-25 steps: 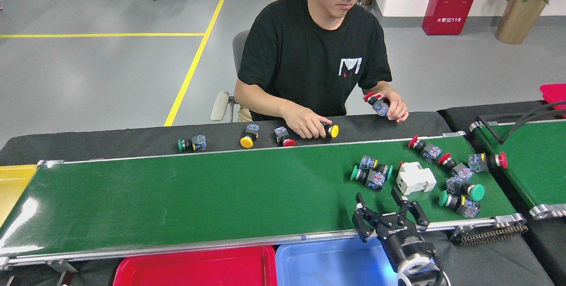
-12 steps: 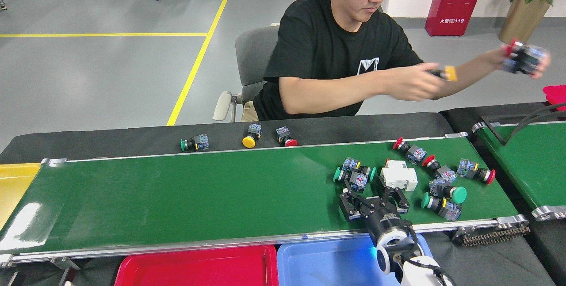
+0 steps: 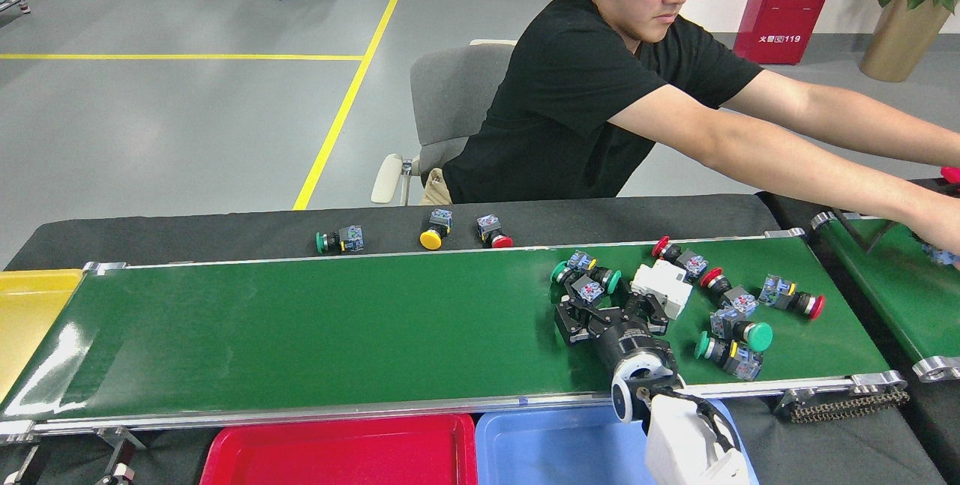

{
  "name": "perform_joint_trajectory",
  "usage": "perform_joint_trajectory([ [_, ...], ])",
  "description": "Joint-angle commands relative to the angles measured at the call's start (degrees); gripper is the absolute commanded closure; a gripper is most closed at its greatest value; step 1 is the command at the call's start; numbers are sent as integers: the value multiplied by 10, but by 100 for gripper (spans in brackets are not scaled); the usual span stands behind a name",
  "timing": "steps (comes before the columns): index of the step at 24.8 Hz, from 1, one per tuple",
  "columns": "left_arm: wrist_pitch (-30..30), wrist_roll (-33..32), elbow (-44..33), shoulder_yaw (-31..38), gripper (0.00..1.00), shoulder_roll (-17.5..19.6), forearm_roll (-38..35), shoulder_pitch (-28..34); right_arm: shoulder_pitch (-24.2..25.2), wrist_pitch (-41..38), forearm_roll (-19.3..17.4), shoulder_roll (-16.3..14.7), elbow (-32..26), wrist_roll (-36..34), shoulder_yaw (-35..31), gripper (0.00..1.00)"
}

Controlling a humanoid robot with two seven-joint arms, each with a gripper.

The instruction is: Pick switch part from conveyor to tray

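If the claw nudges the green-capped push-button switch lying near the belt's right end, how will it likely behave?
The green-capped switch lies on its side on the conveyor, and its round cap would probably let it roll or pivot. It looks like rigid plastic, so it is unlikely to flex. Other switches crowd it, so a push may shift those too. The right claw is open nearby.

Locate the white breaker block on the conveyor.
Head view: the white breaker block lies right of centre on the conveyor, between green-capped switches and red-capped ones.

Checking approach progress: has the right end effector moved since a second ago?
Yes. The right end effector advanced from the conveyor's near rail onto the belt.
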Motion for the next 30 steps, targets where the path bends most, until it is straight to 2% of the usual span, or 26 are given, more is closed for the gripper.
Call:
perform_joint_trajectory([
  [1,-1,1,-4,1,0,8,-1,-2,-16,-20,1,7,6,-3,7,79],
  [2,-1,1,-4,1,0,8,-1,-2,-17,-33,0,8,6,-3,7,94],
  [4,-1,1,-5,2,0,8,-1,-2,-17,-41,0,8,6,-3,7,98],
  [9,-1,1,-5,2,0,8,0,1,-15,-47,-1,7,-7,-9,7,98],
  [12,-1,1,-6,2,0,7,1,3,-6,-73,-1,2,-39,-13,7,98],
  [16,0,1,-5,6,0,5,2,7,67,-160,-1,-5,-172,-20,8,98],
  [18,0,1,-5,6,0,5,2,8,124,-236,-1,-27,-256,-18,10,98],
  [19,0,1,-5,6,0,4,2,8,152,-277,-1,-38,-293,-17,17,95],
  [20,-1,1,-5,6,0,5,2,8,177,-314,-1,-45,-325,-19,31,74],
  [21,0,1,-6,6,0,4,2,8,195,-346,-1,-52,-354,-20,51,23],
  [22,0,1,-6,6,0,4,2,8,205,-371,-1,-57,-371,-21,71,0],
  [25,0,1,-5,5,0,6,2,8,205,-389,2,-62,-370,-19,116,0],
  [28,0,1,-6,4,0,4,2,8,205,-385,2,-60,-364,-18,123,0],
  [30,0,1,-6,6,0,3,2,9,207,-341,-2,-58,-368,-18,116,0],
])
